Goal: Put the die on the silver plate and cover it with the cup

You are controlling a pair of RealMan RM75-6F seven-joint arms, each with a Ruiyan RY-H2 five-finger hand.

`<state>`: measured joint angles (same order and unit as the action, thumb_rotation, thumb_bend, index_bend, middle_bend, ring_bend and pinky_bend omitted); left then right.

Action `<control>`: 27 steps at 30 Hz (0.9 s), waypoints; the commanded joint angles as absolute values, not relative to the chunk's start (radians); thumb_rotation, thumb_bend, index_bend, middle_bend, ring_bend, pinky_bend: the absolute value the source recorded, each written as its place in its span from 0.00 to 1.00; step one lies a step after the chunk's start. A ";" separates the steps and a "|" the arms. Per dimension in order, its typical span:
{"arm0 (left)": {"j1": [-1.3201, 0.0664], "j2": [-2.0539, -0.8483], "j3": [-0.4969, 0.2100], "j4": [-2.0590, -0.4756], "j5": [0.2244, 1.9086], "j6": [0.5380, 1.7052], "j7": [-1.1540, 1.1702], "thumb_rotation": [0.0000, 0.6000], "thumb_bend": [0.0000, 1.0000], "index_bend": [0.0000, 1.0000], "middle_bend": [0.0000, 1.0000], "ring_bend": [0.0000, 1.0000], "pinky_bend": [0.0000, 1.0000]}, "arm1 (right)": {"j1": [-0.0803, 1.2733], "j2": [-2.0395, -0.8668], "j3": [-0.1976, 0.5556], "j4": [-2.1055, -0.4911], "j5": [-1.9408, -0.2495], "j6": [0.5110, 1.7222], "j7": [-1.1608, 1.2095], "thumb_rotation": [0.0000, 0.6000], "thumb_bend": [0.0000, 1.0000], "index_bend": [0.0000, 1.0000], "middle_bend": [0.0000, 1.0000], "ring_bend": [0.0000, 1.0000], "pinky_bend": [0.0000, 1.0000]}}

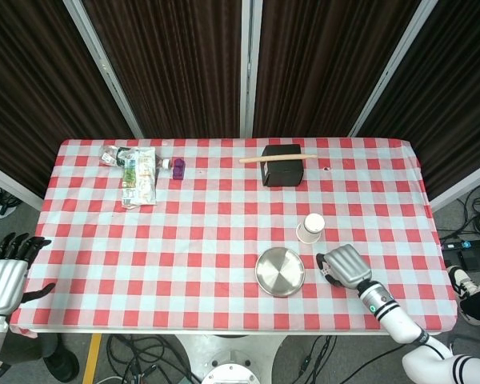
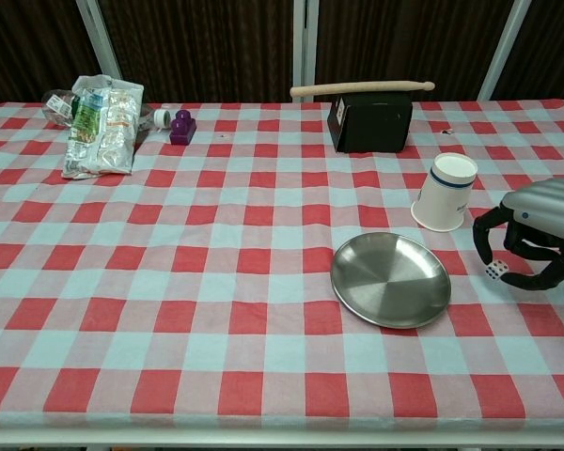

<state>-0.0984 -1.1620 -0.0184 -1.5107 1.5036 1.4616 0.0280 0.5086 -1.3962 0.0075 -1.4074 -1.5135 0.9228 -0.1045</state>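
Note:
The small white die [image 2: 494, 271] sits just right of the silver plate [image 2: 390, 279] [image 1: 279, 272]. My right hand [image 2: 536, 225] [image 1: 348, 266] arches over it, with the thumb on its right and the curled fingers on its left, pinching it. From the head view the hand hides the die. A white paper cup [image 2: 445, 192] [image 1: 310, 227] stands upside down behind the plate, a little to its right. Off the table's front left corner my left hand [image 1: 4, 276] hangs with its fingers stretched out, holding nothing.
A black box [image 2: 369, 122] [image 1: 282, 164] with a wooden stick [image 2: 362, 89] across its top stands at the back centre. A snack bag [image 2: 99, 127] [image 1: 138, 174] and a purple object [image 2: 181, 127] [image 1: 178, 167] lie at the back left.

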 commanded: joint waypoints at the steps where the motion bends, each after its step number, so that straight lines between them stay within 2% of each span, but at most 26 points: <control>1: -0.099 -1.161 -0.019 -1.512 1.505 1.462 0.029 1.00 0.00 0.21 0.19 0.11 0.08 | 0.545 -1.377 0.019 -1.449 -1.533 0.906 -0.063 1.00 0.29 0.60 0.91 0.90 0.99; 13: -0.093 -1.156 -0.018 -1.513 1.495 1.459 0.026 1.00 0.00 0.21 0.19 0.11 0.08 | 0.675 -1.540 0.036 -1.334 -1.516 0.763 -0.061 1.00 0.29 0.55 0.91 0.91 0.99; 17: -0.096 -1.159 -0.020 -1.508 1.494 1.456 0.023 1.00 0.00 0.21 0.19 0.11 0.08 | 0.679 -1.553 0.025 -1.327 -1.523 0.775 -0.068 1.00 0.29 0.40 0.91 0.90 0.98; 19: -0.095 -1.161 -0.022 -1.505 1.494 1.460 0.020 1.00 0.00 0.21 0.19 0.11 0.08 | 0.671 -1.542 0.020 -1.342 -1.533 0.806 -0.063 1.00 0.29 0.28 0.88 0.86 0.97; 21: -0.096 -1.163 -0.023 -1.502 1.493 1.459 0.019 1.00 0.00 0.21 0.19 0.11 0.08 | 0.659 -1.524 0.019 -1.361 -1.546 0.847 -0.051 1.00 0.29 0.17 0.78 0.77 0.96; 23: -0.098 -1.164 -0.024 -1.501 1.495 1.456 0.018 1.00 0.00 0.21 0.19 0.11 0.08 | 0.641 -1.497 0.022 -1.386 -1.563 0.907 -0.025 1.00 0.29 0.11 0.65 0.65 0.91; 25: -0.101 -1.165 -0.024 -1.501 1.496 1.453 0.019 1.00 0.00 0.21 0.19 0.11 0.08 | 0.621 -1.470 0.034 -1.401 -1.577 0.980 0.010 1.00 0.29 0.08 0.50 0.49 0.75; 27: -0.103 -1.164 -0.024 -1.502 1.498 1.450 0.016 1.00 0.00 0.21 0.19 0.11 0.08 | 0.603 -1.453 0.051 -1.397 -1.581 1.042 0.036 1.00 0.29 0.08 0.40 0.35 0.58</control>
<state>-0.1031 -1.1642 -0.0236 -1.5016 1.4974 1.4500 0.0165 0.6340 -1.4891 0.0319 -1.3814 -1.5625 0.9599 -0.0084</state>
